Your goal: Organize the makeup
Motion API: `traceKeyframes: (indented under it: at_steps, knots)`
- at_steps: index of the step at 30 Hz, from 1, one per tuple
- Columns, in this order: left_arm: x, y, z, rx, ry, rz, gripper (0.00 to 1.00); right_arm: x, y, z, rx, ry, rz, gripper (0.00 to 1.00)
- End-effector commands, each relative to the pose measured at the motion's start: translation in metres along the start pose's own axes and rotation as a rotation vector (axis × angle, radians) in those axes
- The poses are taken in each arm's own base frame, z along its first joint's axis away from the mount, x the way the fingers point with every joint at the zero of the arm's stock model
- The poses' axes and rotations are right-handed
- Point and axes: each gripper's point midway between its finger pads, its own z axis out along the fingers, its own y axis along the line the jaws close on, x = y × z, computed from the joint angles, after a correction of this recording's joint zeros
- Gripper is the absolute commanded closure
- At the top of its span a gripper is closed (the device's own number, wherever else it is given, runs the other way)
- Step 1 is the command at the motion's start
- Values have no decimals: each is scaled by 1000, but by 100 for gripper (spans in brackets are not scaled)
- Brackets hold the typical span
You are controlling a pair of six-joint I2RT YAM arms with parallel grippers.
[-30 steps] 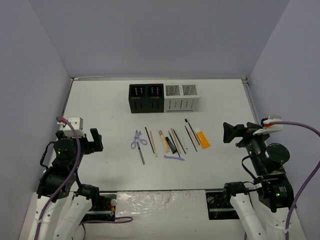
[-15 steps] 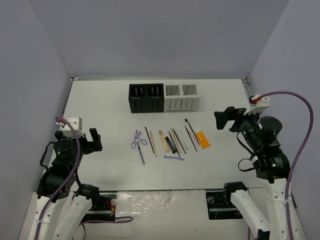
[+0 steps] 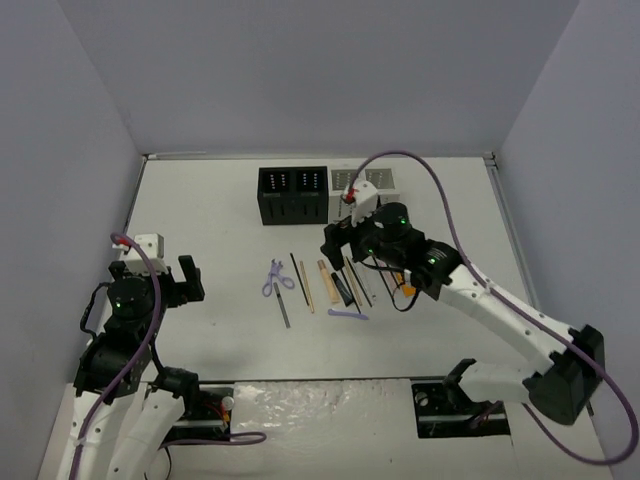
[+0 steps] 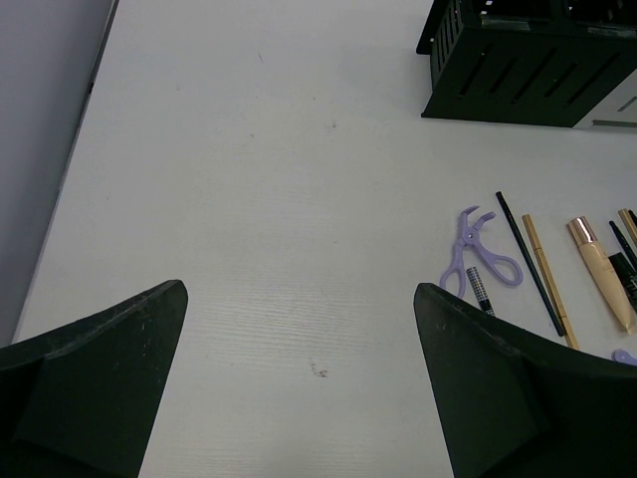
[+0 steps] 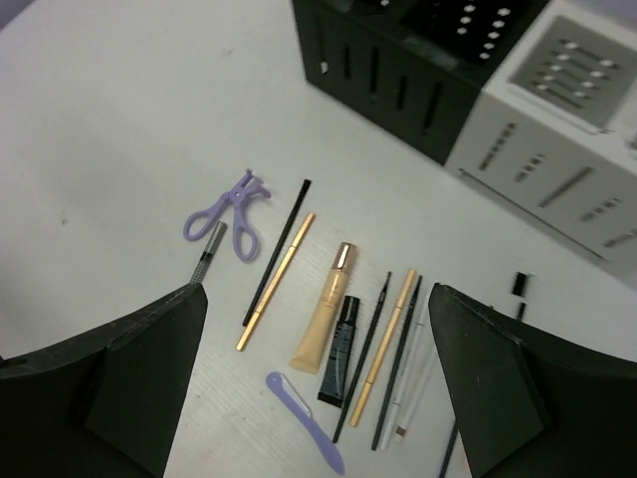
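1. Right claw point(image 3: 336, 246): released, jaws wide apart, hovering over the makeup row point(image 5: 325, 319) just in front of the black organizer box point(image 3: 292, 196). Left claw point(image 4: 299, 329): likewise released, over bare surface point(image 4: 249, 149), left-front of that box.
2. The makeup row: slim pieces side by side on the surface before the box, the middle ones touching or nearly so.
3. Advised grasp: descend on an outlying piece, e.g. the lilac scissors point(image 5: 221, 216), jaws across its length; the packed pencils point(image 5: 381, 349) risk a double pickup.

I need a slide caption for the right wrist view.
Open right gripper hovers over the makeup laid before the black organizer and white organizer.
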Motion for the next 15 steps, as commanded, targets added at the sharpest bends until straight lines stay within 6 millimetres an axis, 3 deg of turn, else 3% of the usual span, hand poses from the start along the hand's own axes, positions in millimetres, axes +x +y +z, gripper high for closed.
traceKeyframes:
  at_steps: [1,3,6,15]
  knots:
    - [-19,0,2,-12,-58,-28,3,-34,32,36,-35,-116,-120,13]
    - [-19,0,3,-12,-59,-30,3,-13,49,66,-67,-57,-170,19]
    - [-19,0,3,-8,-57,-29,3,-2,64,93,-99,-32,-223,27]
    - [-16,0,6,-14,-35,-26,3,41,75,166,-144,60,-319,45]
